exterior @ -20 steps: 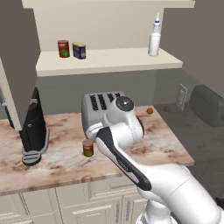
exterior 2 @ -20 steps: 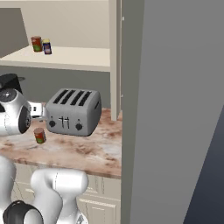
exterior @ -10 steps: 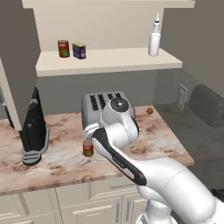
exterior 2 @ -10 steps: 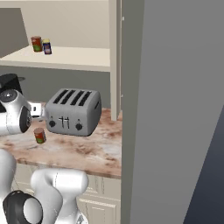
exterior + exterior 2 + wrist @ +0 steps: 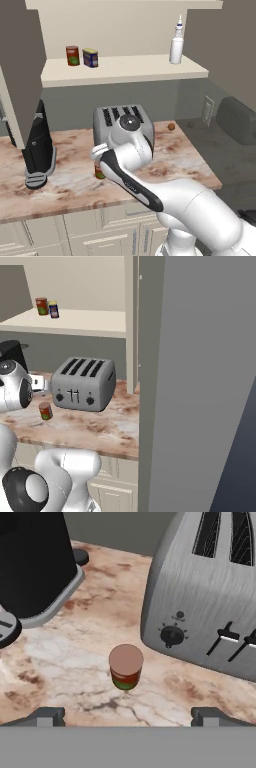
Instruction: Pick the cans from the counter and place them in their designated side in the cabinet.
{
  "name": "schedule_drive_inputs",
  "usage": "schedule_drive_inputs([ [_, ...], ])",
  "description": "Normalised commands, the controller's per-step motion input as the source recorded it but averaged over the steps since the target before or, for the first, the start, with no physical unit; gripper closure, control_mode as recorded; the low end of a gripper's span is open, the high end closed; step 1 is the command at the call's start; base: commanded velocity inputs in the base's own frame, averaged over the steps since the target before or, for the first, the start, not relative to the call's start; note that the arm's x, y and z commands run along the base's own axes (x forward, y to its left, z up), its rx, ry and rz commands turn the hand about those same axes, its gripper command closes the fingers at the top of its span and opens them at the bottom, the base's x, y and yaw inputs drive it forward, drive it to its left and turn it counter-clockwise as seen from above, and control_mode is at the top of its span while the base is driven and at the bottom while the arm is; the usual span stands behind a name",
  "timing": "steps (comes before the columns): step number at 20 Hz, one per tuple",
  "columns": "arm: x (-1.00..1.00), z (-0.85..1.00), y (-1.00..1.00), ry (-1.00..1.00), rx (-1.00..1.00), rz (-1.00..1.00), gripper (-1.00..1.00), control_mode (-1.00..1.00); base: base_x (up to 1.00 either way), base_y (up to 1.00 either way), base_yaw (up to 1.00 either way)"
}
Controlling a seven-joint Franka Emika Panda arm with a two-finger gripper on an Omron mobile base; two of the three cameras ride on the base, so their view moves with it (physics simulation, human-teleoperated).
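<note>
Can (image 5: 126, 666), red-brown with a green label, stands upright on the counter (image 5: 75, 662), centred between our two finger tips in the hand view and a little ahead of them. Over the last second the arm's hand has swung left and slightly back over the worktop while the can itself has not moved; we judge this as lining up for a grasp, not yet a pickup. Our gripper (image 5: 127, 716) is spread as wide as it goes and holds nothing.

On the cabinet shelf (image 5: 125, 67) two more cans, one red (image 5: 73, 55) and one blue (image 5: 90, 57), already sit side by side. A white bottle (image 5: 175, 42) stands well apart from them.

The toaster (image 5: 210, 597) sits close at 2 o'clock of the can, the black appliance (image 5: 35, 562) at 10 o'clock. Both leave room for the fingers, but the toaster's front is near.
</note>
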Motion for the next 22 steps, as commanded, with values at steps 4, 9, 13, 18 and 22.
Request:
schedule_drive_inputs([
  [4,0.02,-0.16,0.0,0.0,0.0,0.0,-1.0,-1.0,0.0,0.0,0.0],
  [9,0.1,-0.2,0.0,0.0,0.0,0.0,-1.0,-1.0,0.0,0.0,0.0],
  [13,0.13,-0.18,0.02,0.0,0.0,0.0,-1.0,-1.0,0.0,0.0,0.0],
  [18,0.1,-0.08,0.05,0.0,0.0,0.0,-1.0,-1.0,0.0,0.0,0.0],
  [22,0.12,-0.05,0.06,0.0,0.0,0.0,-1.0,-1.0,0.0,0.0,0.0],
])
